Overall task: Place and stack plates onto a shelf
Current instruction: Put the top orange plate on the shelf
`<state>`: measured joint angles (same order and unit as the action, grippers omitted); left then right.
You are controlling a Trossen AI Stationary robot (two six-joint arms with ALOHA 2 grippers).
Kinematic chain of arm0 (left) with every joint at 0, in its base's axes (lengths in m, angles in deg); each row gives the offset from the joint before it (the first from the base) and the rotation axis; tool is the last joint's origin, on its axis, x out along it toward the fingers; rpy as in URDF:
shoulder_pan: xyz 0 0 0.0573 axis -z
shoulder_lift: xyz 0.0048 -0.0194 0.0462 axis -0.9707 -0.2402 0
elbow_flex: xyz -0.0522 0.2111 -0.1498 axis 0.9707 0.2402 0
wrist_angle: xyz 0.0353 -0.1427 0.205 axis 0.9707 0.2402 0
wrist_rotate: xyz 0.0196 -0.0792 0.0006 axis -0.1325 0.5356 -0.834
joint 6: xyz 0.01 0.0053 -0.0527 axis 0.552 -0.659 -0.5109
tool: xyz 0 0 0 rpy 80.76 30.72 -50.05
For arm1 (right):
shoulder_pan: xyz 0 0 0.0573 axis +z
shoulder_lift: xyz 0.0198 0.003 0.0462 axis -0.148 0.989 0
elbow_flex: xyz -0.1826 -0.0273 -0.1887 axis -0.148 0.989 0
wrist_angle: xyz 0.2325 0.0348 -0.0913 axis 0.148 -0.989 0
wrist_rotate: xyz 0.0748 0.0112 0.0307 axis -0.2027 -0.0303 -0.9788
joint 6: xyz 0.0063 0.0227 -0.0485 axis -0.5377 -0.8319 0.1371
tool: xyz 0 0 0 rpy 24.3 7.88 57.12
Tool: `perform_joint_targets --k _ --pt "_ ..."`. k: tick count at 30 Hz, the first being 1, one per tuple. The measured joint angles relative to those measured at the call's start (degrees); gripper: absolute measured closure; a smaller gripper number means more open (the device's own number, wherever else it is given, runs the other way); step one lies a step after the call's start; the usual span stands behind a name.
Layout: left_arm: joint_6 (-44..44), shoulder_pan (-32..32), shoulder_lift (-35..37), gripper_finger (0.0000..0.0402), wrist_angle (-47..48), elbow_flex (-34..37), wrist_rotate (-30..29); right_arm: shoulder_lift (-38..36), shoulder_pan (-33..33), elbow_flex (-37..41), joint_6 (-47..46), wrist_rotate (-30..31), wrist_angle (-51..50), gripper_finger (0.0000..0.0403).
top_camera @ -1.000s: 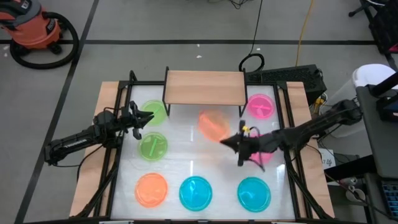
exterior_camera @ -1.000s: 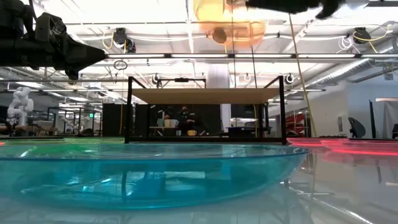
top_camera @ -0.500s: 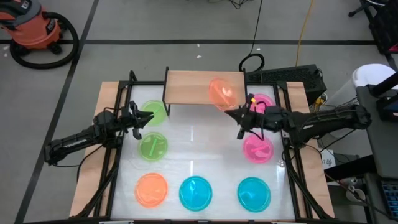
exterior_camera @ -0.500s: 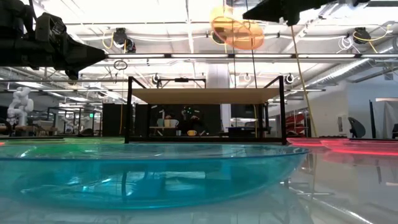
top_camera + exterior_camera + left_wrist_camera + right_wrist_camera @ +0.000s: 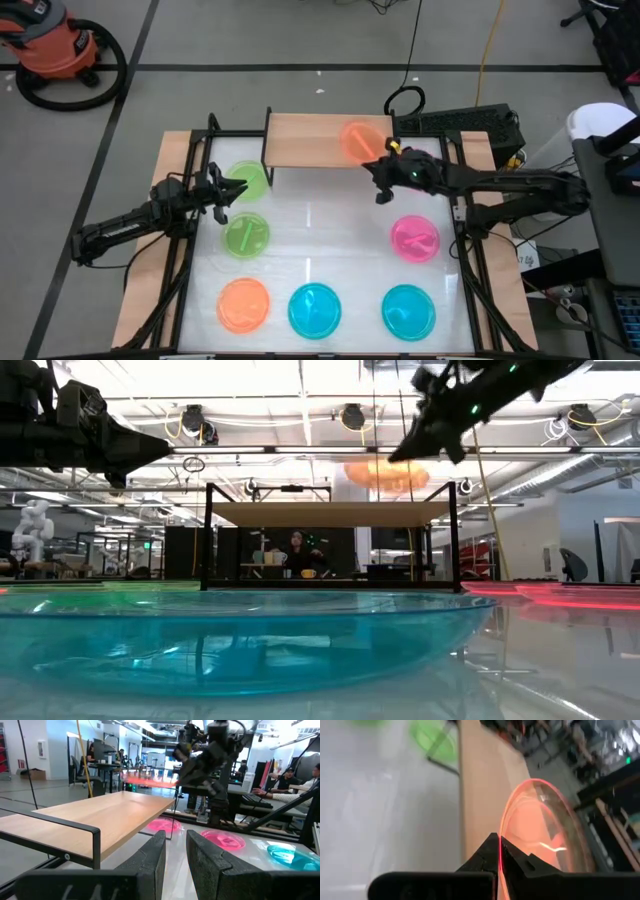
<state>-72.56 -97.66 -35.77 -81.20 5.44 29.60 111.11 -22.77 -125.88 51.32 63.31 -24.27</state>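
- Between the right gripper's (image 5: pixel 499 851) fingers, the rim of an orange plate (image 5: pixel 357 139) is clamped, as is seen clearly in the right wrist view.
- Over the last second this plate has been carried from above the middle of the table (image 5: pixel 320 235) to the right end of the shelf (image 5: pixel 310 140), and it has been lowered: in the low view it now hangs just above the board, nearly level.
- Whether the plate already touches the wood cannot be told; the release is judged to be the next step.
- No other plate is on the shelf yet; two green, two pink, two blue and one orange plate (image 5: pixel 244 303) are left on the table.
- The left gripper (image 5: pixel 232 190) has not moved near the green plates, with its fingers a little apart and nothing between them.
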Motion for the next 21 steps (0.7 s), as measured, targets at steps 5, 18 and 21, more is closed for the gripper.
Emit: perform_joint_targets --k 5,18,21 --pt "0.00 0.02 0.00 0.0321 0.00 0.01 0.02 4.70 -5.00 0.00 -0.21 -0.61 0.06 0.0403" --pt "0.00 0.01 0.00 0.0321 0.00 0.02 0.02 8.48 -6.67 0.00 -0.70 -3.60 3.41 0.0403" --pt "0.00 0.00 0.00 0.0321 0.00 0.02 0.02 8.48 -6.58 0.00 -0.90 -3.56 3.48 0.0403"
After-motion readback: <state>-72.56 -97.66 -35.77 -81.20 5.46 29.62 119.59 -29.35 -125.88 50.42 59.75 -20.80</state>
